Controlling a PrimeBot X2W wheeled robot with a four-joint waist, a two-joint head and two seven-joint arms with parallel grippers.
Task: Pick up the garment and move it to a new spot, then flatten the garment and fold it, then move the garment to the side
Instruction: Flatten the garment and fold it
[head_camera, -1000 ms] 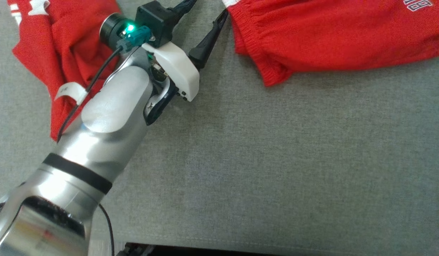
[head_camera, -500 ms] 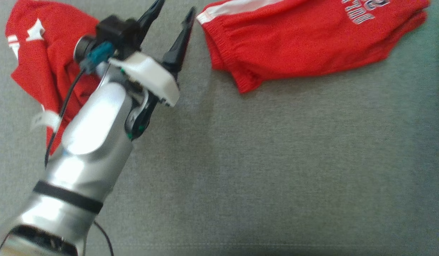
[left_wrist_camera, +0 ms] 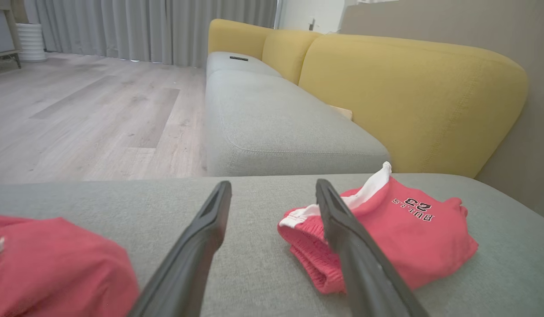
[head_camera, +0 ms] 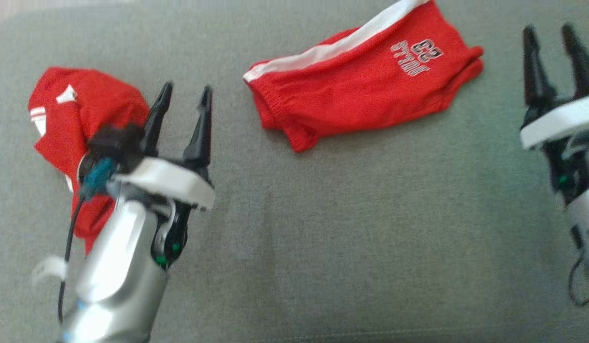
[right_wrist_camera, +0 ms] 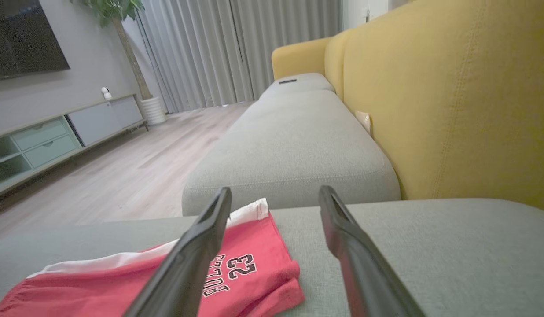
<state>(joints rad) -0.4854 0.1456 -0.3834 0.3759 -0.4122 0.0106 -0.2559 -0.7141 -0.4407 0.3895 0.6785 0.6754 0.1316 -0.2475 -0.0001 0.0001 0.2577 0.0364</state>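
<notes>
Folded red Bulls shorts (head_camera: 361, 90) are lying flat toward the far side of the gray sofa cushion (head_camera: 370, 238), with a crumpled red garment (head_camera: 61, 109) sitting well apart to their left. The left hand (head_camera: 186, 88), fingers spread and empty, is hovering between the two, having drawn back from the shorts' waistband it neared a second ago. The head camera has shifted, and the right hand (head_camera: 548, 28), likewise released and empty, is now showing at the right edge.
</notes>
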